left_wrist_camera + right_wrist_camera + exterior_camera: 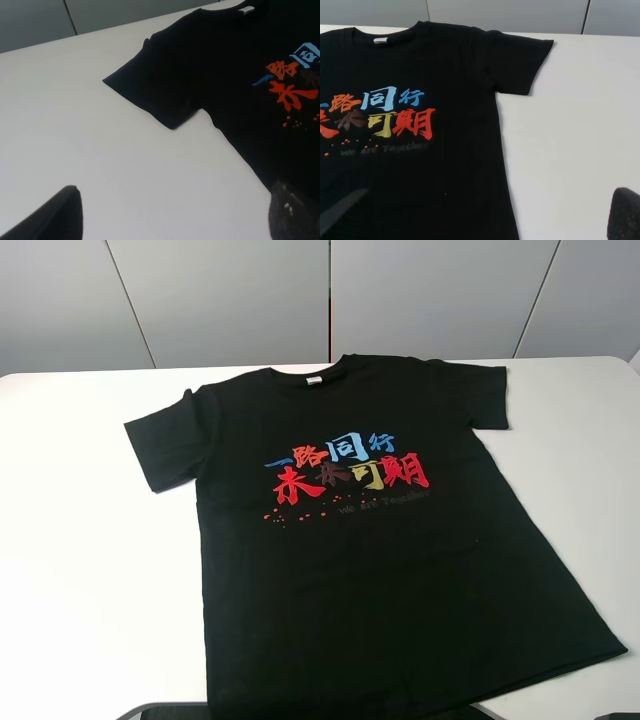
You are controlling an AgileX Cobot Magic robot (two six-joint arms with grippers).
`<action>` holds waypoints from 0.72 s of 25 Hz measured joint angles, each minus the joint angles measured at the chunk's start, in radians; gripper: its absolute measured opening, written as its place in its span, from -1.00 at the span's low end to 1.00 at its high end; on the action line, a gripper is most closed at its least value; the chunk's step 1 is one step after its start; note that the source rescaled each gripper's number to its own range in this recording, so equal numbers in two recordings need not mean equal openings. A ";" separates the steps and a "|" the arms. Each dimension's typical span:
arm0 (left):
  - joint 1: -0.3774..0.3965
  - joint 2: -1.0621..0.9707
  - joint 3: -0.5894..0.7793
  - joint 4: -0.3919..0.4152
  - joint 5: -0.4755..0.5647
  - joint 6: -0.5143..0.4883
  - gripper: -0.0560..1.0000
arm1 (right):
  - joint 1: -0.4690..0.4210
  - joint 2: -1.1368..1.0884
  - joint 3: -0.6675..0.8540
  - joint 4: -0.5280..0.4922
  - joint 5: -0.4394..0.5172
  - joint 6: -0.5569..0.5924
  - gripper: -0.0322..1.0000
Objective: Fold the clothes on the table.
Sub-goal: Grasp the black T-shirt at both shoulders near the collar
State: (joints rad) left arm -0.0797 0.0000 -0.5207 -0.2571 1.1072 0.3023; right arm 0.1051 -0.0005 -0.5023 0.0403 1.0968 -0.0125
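Observation:
A black T-shirt [370, 540] with red, blue and yellow print lies spread flat, front up, on the white table [90, 590], collar at the far side and hem at the near edge. Its sleeve on the left [150, 90] and its sleeve on the right [520, 65] lie flat and outspread. My left gripper [172, 217] is open and empty above bare table, near the shirt's left side. My right gripper [482, 220] is open and empty above the shirt's right side edge. Only the fingertips [50, 215] [625, 215] show.
White table surface borders the shirt on the left and on the right [570, 460]. Grey wall panels [220, 300] stand behind the table's far edge. A dark arm part [175, 712] shows at the bottom edge of the high view.

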 joint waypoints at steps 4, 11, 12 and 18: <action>0.000 0.000 0.000 0.000 0.000 0.000 0.95 | 0.000 0.000 0.000 0.000 0.000 0.000 1.00; 0.000 0.000 0.000 0.000 0.000 0.000 0.95 | 0.000 0.000 0.000 0.000 0.000 0.000 1.00; 0.000 0.000 0.000 0.000 0.000 0.000 0.95 | 0.000 0.000 0.000 0.000 0.000 0.000 1.00; 0.000 0.000 0.000 -0.002 0.000 0.000 0.95 | 0.000 0.000 0.000 0.000 0.000 0.000 1.00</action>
State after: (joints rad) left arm -0.0797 0.0000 -0.5207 -0.2594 1.1072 0.3023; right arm 0.1051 -0.0005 -0.5023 0.0403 1.0968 -0.0125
